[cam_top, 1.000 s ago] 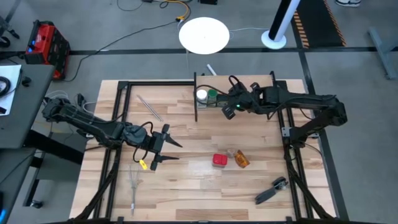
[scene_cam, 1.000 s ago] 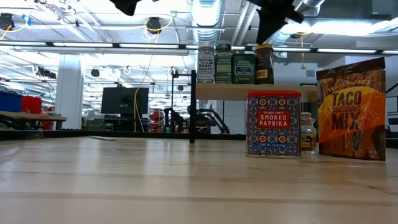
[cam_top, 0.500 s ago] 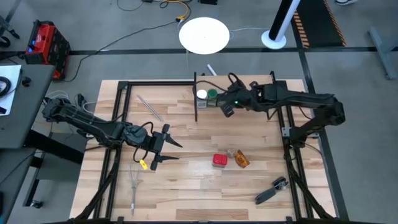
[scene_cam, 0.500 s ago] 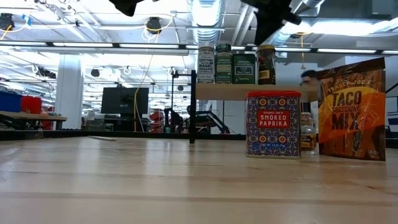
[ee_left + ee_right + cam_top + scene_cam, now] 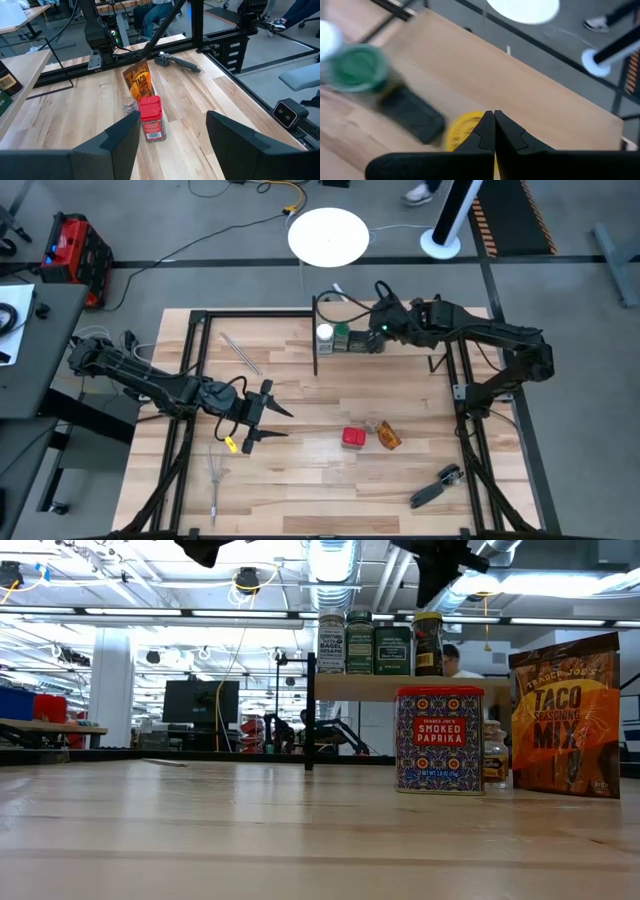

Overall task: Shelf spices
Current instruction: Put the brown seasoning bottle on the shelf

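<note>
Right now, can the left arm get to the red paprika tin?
Probably yes. The left end effector is open, and the red paprika tin stands on bare table with nothing between them. The taco packet and a small clear jar sit behind the tin.

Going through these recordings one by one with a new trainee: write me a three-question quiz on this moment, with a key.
1. True or false: the left gripper is open above bare table.
2. How many spice containers stand on the shelf?
3. The red paprika tin stands: A on the shelf, B on the table, C in a gripper.

Key: 1 true. 2 four: white-capped jar, green-capped jar, dark square tin, yellow-capped jar; the right gripper, fingers together, is above the yellow cap. 3 B.
</note>
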Controlling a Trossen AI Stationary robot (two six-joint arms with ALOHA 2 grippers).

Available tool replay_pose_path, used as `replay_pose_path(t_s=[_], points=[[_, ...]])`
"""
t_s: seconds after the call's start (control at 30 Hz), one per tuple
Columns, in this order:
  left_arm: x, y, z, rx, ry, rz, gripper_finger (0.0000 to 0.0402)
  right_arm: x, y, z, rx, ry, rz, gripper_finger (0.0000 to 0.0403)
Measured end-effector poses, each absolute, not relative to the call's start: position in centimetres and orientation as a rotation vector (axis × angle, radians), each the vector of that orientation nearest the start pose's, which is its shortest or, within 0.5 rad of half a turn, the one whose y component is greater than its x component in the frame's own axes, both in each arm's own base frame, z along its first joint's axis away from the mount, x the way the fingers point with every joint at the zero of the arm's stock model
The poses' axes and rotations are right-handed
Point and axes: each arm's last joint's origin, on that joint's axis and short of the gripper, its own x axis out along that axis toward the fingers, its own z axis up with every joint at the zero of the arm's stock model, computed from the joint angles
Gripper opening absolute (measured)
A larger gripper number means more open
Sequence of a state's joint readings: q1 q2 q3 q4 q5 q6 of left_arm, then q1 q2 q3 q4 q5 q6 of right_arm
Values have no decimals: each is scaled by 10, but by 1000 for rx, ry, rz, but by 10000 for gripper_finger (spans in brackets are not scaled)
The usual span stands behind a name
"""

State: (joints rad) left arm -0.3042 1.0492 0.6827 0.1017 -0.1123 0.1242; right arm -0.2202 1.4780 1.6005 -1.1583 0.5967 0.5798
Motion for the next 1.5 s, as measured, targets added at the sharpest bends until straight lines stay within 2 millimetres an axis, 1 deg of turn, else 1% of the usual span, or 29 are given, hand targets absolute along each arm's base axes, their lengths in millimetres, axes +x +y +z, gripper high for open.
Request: replay_pose_path(t_s=[0.17, 0.33, 0.9, 1.2, 1.3, 1.5], points=[[222, -66, 275, 179, 247, -207, 219, 259, -89, 374, 356, 847, -1043, 2], [222, -66, 275, 180, 247, -207, 219, 258, -90, 373, 395, 874, -1007, 2], [222, -66, 275, 179, 247, -207, 219, 259, -70, 371, 430, 890, -1002, 2], [222, -66, 275, 180, 247, -207, 219, 260, -64, 371, 403, 885, -1003, 2], [222, -66, 275, 180, 248, -207, 219, 260, -60, 371, 402, 881, -1013, 2], [222, -66, 275, 181, 254, -208, 219, 259, -45, 370, 376, 862, -1050, 2]])
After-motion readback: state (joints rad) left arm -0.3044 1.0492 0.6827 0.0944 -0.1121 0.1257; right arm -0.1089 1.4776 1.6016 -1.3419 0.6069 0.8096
